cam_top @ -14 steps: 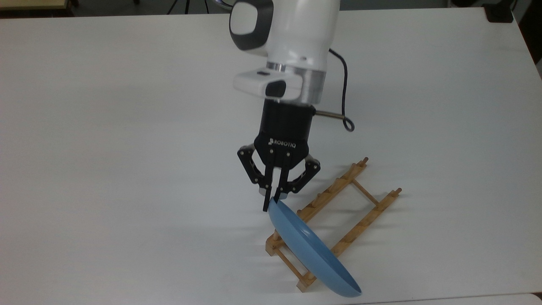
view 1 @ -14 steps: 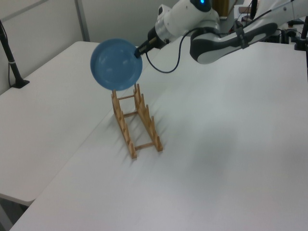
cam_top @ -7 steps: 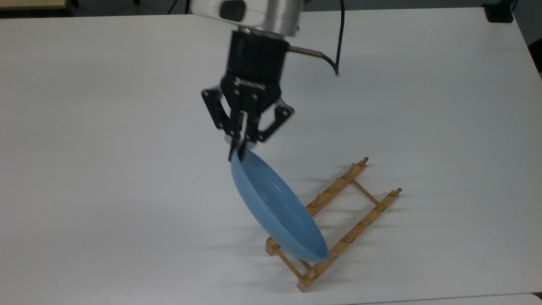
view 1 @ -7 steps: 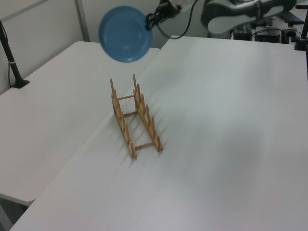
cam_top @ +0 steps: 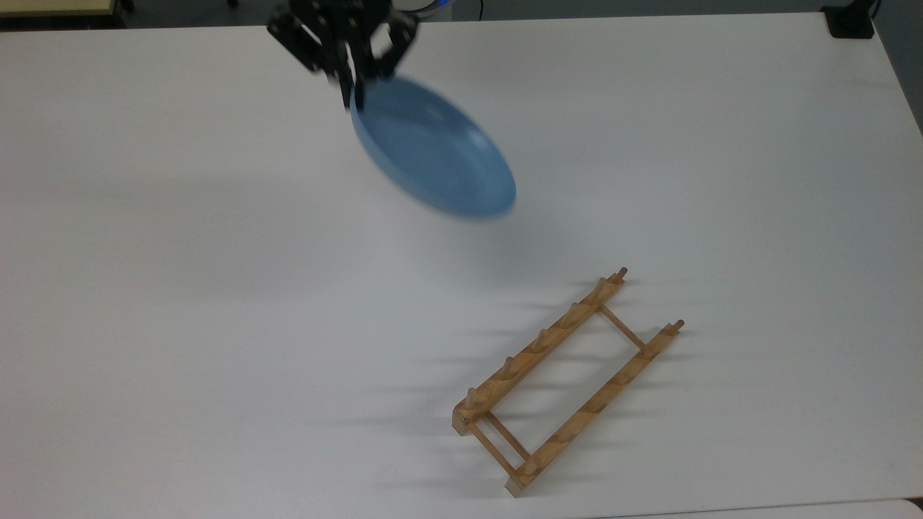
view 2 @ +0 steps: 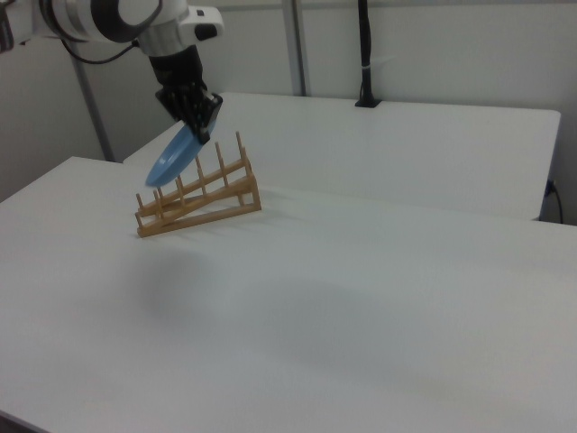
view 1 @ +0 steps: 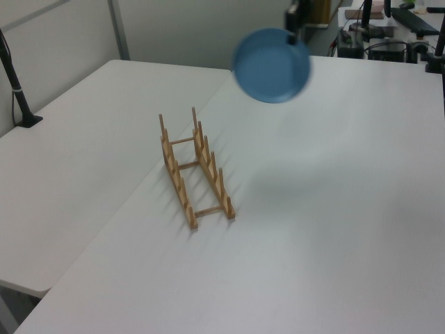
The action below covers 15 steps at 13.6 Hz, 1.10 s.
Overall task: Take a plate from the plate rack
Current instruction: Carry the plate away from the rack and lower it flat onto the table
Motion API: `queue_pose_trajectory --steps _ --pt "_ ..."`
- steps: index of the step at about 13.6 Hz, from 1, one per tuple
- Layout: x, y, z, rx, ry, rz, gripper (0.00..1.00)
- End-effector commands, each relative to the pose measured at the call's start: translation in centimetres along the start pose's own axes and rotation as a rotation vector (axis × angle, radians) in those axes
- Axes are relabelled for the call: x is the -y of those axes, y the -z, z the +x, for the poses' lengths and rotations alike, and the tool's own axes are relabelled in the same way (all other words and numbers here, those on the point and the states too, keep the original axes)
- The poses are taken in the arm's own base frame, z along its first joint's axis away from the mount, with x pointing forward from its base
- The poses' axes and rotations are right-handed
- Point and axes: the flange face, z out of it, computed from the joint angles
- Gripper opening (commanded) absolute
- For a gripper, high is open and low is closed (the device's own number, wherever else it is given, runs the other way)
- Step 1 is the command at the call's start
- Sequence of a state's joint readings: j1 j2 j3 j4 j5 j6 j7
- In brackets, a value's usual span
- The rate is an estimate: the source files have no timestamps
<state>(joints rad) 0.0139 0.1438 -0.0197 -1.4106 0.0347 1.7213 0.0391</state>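
Note:
A round light-blue plate hangs tilted in the air above the white table, well clear of the plate rack toward the top view's upper left. My gripper is shut on the plate's rim at its upper-left edge. In the left view the plate floats to the right of and beyond the wooden plate rack, whose pegs hold nothing. In the right view the gripper holds the plate by its upper edge, just above the left end of the plate rack.
The rack stands near the front edge of the white table in the top view. A black clamp base sits at the far right corner. A black post rises at the table's far side in the right view.
The gripper lifted the plate out of the rack and carried it up and away toward the top view's upper left. In the left view the plate swung from left to right. The rack stayed put.

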Motion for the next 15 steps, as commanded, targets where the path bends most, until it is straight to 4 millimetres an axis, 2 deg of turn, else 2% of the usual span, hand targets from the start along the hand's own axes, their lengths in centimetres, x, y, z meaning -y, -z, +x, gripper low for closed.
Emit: queue_pose_trajectory --steps 1,3,4,5,7,8,12,15 --pt "-4.3 -3.4 -3.7 0.245 0.146 0.124 0.00" --pt "-7.3 -7.6 -4.7 0.304 0.119 0.211 0.00" --pt "-7.7 -9.5 -4.7 0.312 0.113 0.216 0.00" --pt "-9.0 -12.0 -5.3 0.315 0.118 0.223 0.00" --pt "-11.0 -14.9 -6.1 0.298 0.137 0.225 0.00" --pt "-11.9 -15.7 -6.3 0.290 0.139 0.224 0.00" --pt "-13.6 -23.0 -6.3 0.273 0.131 0.195 0.00" --pt "-14.0 -26.4 -6.5 0.275 0.121 0.183 0.00"
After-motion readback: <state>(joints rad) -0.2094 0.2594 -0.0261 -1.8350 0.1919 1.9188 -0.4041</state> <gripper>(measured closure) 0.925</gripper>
